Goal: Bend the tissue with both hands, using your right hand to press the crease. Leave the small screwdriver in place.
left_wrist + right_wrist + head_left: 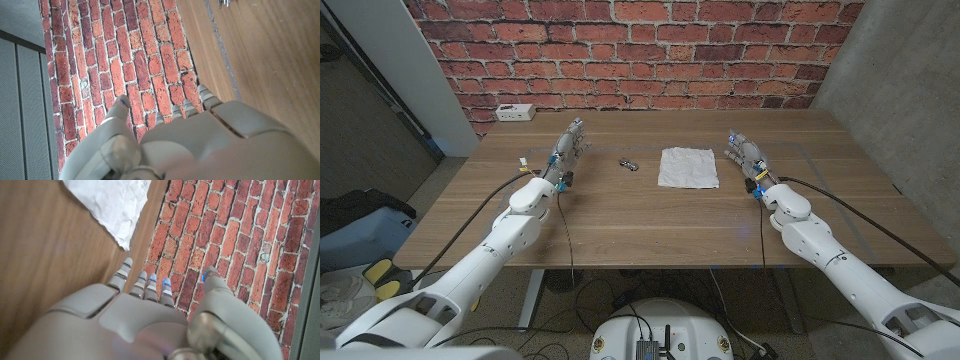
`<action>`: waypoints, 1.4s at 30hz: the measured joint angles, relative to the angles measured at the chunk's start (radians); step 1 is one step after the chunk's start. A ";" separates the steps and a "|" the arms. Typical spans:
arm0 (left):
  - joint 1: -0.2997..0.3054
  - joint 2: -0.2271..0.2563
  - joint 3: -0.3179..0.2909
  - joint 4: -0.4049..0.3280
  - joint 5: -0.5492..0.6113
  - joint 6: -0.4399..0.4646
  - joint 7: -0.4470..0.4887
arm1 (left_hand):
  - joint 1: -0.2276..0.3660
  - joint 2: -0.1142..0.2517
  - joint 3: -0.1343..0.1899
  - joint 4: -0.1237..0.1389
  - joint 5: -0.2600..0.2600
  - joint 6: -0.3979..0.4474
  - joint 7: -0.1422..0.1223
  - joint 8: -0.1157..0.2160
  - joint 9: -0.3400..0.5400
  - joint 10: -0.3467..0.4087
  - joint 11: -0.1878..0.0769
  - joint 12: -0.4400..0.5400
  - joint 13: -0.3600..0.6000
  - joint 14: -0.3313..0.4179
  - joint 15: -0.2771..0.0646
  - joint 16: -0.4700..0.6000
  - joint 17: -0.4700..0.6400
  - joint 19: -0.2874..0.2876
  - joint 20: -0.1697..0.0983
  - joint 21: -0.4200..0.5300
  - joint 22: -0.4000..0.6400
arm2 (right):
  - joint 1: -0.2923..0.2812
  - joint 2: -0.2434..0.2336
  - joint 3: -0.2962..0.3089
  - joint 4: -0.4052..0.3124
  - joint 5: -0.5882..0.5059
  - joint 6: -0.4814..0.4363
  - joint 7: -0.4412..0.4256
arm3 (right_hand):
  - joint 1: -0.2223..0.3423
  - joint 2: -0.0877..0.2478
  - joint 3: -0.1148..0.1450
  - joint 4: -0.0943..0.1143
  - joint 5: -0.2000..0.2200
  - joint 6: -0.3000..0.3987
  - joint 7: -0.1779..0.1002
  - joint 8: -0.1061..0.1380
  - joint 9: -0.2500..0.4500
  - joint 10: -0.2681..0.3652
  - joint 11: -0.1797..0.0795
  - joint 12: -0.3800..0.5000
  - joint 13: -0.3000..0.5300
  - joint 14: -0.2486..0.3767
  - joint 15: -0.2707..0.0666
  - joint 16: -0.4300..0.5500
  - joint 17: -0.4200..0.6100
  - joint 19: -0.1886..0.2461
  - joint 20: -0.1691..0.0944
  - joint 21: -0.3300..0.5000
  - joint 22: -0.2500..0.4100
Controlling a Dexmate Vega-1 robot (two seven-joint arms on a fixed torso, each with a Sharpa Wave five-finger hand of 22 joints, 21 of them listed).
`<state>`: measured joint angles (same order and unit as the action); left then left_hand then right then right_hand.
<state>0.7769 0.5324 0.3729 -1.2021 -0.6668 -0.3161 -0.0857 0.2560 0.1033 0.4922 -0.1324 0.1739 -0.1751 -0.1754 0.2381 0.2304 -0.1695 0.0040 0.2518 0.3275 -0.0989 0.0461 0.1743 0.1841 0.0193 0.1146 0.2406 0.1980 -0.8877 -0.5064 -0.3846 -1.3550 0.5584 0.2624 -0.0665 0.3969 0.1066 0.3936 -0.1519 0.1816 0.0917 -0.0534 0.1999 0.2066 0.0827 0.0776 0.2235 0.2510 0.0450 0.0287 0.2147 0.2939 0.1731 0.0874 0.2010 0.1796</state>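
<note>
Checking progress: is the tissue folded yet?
No, in the head view the tissue lies spread out on the table, neither hand touching it.

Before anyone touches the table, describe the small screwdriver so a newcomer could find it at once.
Start at the wooden table in front of the brick wall. Near its middle lies a white tissue; just to the tissue's left, towards the left hand, is the small screwdriver. It is the only small dark object there, far smaller than the tissue.

a red brick wall (640, 50) stands behind the wooden table (640, 220). grey concrete wall (910, 90) rises beside it.
</note>
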 measured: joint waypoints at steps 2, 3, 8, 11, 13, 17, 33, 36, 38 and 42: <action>-0.016 0.003 0.003 0.040 -0.002 -0.013 -0.069 | 0.000 0.000 0.000 0.000 0.000 0.000 0.000 0.000 -0.001 0.000 0.000 0.000 -0.001 -0.003 -0.003 0.000 0.000 0.000 0.000 0.000 0.000 | -0.038 0.002 -0.006 -0.069 -0.031 -0.001 -0.046 | 0.004 -0.004 0.000 0.000 0.000 0.009 0.004 0.000 -0.002 0.007 0.007 0.000 -0.005 0.000 0.000 0.000 -0.006 0.006 -0.020 0.000 0.000; -0.018 0.003 0.004 0.046 -0.002 -0.013 -0.069 | 0.000 0.000 0.000 0.000 0.000 0.000 0.000 0.000 -0.002 0.000 0.000 0.000 -0.002 -0.003 -0.003 0.000 0.000 -0.004 -0.004 0.000 0.000 | -0.038 0.002 -0.006 -0.069 -0.032 -0.001 -0.047 | 0.004 -0.004 0.000 0.000 0.000 0.010 0.003 0.000 -0.002 0.009 0.008 0.000 -0.005 0.000 0.000 0.000 -0.009 0.010 -0.024 0.000 0.000; -0.051 0.006 0.012 0.112 0.008 -0.036 -0.167 | 0.000 0.000 0.000 0.000 0.000 0.000 0.000 0.000 -0.008 0.000 0.000 0.000 -0.006 -0.003 -0.003 0.000 0.000 -0.003 -0.004 0.000 0.000 | -0.076 0.003 -0.012 -0.172 -0.096 -0.001 -0.142 | 0.004 -0.004 0.000 0.000 0.000 0.023 0.005 0.004 -0.007 0.022 0.007 0.000 -0.010 0.003 0.003 0.000 -0.016 0.013 -0.027 0.007 0.000; -0.065 0.006 0.018 0.134 0.019 -0.044 -0.190 | 0.000 0.000 0.000 0.000 0.000 0.000 0.000 0.000 -0.012 -0.003 0.003 0.000 -0.008 -0.003 -0.003 0.000 0.000 0.000 -0.008 0.000 0.000 | -0.085 0.002 -0.012 -0.197 -0.120 0.000 -0.173 | 0.004 -0.004 0.000 0.000 0.000 0.030 0.005 0.004 -0.011 0.028 0.006 0.000 -0.014 0.005 0.005 0.000 -0.020 0.013 -0.027 0.007 0.000; -0.071 0.007 0.022 0.139 0.022 -0.046 -0.193 | 0.000 0.000 0.000 0.000 0.000 0.000 0.000 0.000 -0.013 -0.003 0.003 0.000 -0.010 -0.003 -0.003 0.000 0.000 0.000 -0.008 0.000 0.000 | -0.087 -0.001 -0.012 -0.208 -0.130 0.003 -0.184 | 0.004 -0.004 0.000 0.000 0.000 0.030 0.005 0.004 -0.012 0.028 0.006 0.000 -0.014 0.009 0.009 0.000 -0.024 0.012 -0.027 0.007 0.000; -0.083 0.009 0.034 0.140 0.045 -0.046 -0.195 | 0.000 0.000 0.000 0.000 0.000 0.000 0.000 0.000 -0.021 -0.003 0.003 0.004 -0.016 -0.003 -0.003 0.008 -0.001 0.000 -0.008 0.000 0.000 | -0.090 -0.008 -0.009 -0.219 -0.141 0.004 -0.195 | 0.004 -0.004 0.000 0.000 0.000 0.035 0.010 0.004 -0.012 0.028 0.006 0.000 -0.019 0.009 0.009 0.000 -0.029 0.005 -0.005 0.007 0.000; -0.092 0.048 0.091 0.013 0.190 0.010 -0.077 | 0.000 0.000 0.000 0.000 0.000 0.009 0.009 0.000 -0.040 0.029 0.003 0.011 -0.035 0.031 0.023 0.019 -0.003 -0.002 0.023 0.004 0.000 | -0.140 -0.083 0.025 -0.311 -0.190 -0.054 -0.243 | 0.014 0.007 0.004 0.004 0.000 0.064 0.018 0.008 -0.016 0.053 0.017 0.000 -0.028 0.023 0.023 0.000 -0.039 0.009 0.024 0.007 0.000; -0.090 0.059 0.099 -0.011 0.209 0.019 -0.063 | 0.000 0.000 0.000 0.000 0.000 0.009 0.009 0.000 -0.044 0.035 0.009 0.011 -0.039 0.031 0.023 0.019 -0.003 -0.002 0.023 0.004 0.000 | -0.151 -0.096 0.029 -0.332 -0.206 -0.075 -0.258 | 0.014 0.007 0.004 0.004 0.000 0.069 0.023 0.008 -0.016 0.059 0.012 0.000 -0.028 0.023 0.023 0.000 -0.043 0.009 0.024 0.007 0.000; -0.089 0.070 0.107 -0.036 0.237 0.031 -0.044 | 0.000 0.000 0.000 0.000 0.000 0.015 0.015 0.000 -0.045 0.035 0.009 0.011 -0.040 0.037 0.018 0.019 -0.003 -0.002 0.023 0.004 0.000 | -0.157 -0.102 0.031 -0.343 -0.212 -0.086 -0.264 | 0.015 0.007 0.004 0.004 0.000 0.069 0.023 0.008 -0.016 0.059 0.012 0.000 -0.028 0.023 0.023 0.000 -0.043 0.009 0.024 0.007 0.000; -0.088 0.086 0.120 -0.071 0.288 0.052 -0.015 | 0.000 0.000 0.000 0.000 0.000 0.020 0.020 0.000 -0.045 0.040 0.003 0.011 -0.043 0.041 0.022 0.019 -0.003 0.004 0.029 0.004 0.000 | -0.176 -0.122 0.036 -0.383 -0.231 -0.116 -0.282 | 0.018 0.011 0.004 0.004 0.000 0.069 0.023 0.008 -0.016 0.064 0.018 0.000 -0.032 0.029 0.018 0.000 -0.043 0.009 0.024 0.007 0.000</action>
<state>0.6885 0.6184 0.4927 -1.2731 -0.3787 -0.2646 -0.1005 0.2559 0.1033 0.4921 -0.1323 0.1738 -0.1552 -0.1553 0.2381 0.1858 -0.1295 0.0073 0.2627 0.2843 -0.0582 0.0681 0.1936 0.1814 0.0232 0.1433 0.2443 0.1976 -1.0641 -0.6280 -0.3488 -1.7382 0.3276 0.1468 -0.3486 0.4150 0.1173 0.3976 -0.1477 0.1815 0.1610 -0.0305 0.2075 0.1905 0.1471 0.0951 0.2235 0.2188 0.0738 0.0468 0.2146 0.2506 0.1824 0.1111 0.2080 0.1793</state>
